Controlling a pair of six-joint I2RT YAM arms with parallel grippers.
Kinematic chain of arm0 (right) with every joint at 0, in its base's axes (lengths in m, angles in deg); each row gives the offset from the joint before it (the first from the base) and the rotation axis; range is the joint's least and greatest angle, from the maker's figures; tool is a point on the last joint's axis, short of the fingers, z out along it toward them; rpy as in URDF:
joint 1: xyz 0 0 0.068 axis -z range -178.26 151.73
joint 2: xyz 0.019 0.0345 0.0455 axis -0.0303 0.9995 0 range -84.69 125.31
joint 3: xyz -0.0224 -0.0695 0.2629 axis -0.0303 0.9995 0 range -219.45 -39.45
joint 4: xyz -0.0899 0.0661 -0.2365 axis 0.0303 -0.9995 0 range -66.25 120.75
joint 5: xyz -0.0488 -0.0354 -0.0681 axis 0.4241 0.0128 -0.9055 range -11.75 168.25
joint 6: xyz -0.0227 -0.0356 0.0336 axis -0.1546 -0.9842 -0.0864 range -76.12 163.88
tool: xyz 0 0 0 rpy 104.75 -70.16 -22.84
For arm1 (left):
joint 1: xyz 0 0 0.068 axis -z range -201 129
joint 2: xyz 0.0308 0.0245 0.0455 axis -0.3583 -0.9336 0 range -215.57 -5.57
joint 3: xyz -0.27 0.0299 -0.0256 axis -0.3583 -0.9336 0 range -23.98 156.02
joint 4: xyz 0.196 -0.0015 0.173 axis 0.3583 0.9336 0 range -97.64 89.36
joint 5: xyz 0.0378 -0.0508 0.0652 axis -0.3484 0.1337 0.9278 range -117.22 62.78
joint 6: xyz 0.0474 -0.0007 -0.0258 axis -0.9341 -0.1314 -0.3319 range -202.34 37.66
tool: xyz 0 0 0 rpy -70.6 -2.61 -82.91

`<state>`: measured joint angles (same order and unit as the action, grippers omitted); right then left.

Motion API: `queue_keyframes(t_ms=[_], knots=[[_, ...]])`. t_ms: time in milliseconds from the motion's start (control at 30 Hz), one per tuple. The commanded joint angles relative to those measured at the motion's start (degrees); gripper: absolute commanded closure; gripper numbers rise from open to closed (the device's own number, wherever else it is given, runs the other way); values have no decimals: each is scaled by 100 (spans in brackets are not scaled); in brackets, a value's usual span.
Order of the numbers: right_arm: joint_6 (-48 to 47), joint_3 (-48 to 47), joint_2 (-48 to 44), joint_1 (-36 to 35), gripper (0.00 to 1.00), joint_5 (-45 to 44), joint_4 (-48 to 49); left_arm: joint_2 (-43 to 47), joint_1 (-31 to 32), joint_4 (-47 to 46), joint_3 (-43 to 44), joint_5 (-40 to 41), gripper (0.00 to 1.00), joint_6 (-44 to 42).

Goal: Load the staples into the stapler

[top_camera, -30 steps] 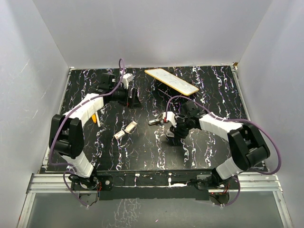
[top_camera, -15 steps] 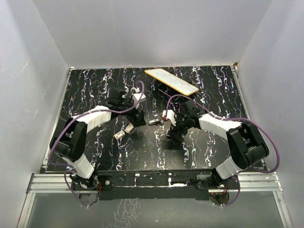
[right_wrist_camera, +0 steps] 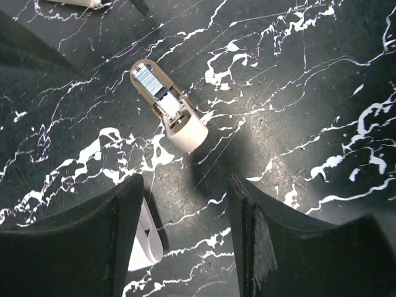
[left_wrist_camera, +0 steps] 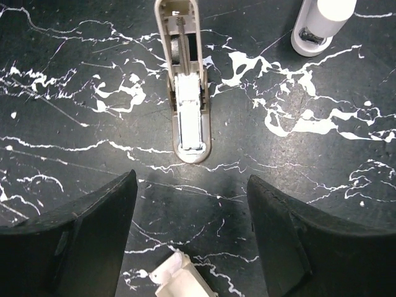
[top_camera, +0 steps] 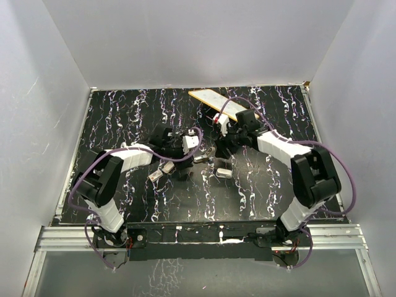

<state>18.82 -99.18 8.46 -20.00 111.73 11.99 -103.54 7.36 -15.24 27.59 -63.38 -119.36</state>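
Eyeing the stapler (left_wrist_camera: 187, 105) lying open on the bench (left_wrist_camera: 322, 154) just ahead of my left end effector (left_wrist_camera: 192, 180), whose jaws, like those of the right end effector (right_wrist_camera: 185, 179), stand apart and empty, I judge it light, stiff, skiddy; I'd pinch its long sides

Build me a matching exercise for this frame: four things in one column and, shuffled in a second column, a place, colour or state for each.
Things
1. stapler
2. flat board
3. table
4. left pincer

Descriptions
A. black with white veining
B. open, holding nothing
C. lying opened, its inner channel facing up
D. at the far side, yellow-edged

Pairs: 1-C, 2-D, 3-A, 4-B
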Motion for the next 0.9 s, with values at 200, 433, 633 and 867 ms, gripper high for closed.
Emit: queue_keyframes(t_ms=[200, 433, 633, 867], knots=[[615, -524, 584, -14, 46, 403, 328, -414, 260, -384, 17, 81, 36, -637], [740, -564, 802, -9, 55, 608, 481, -744, 284, -445, 129, 117, 47, -625], [808, -638, 916, -20, 60, 666, 566, -869, 292, -497, 144, 80, 53, -561], [841, -694, 946, -70, 65, 752, 584, -992, 292, -416, 203, 70, 62, -535]])
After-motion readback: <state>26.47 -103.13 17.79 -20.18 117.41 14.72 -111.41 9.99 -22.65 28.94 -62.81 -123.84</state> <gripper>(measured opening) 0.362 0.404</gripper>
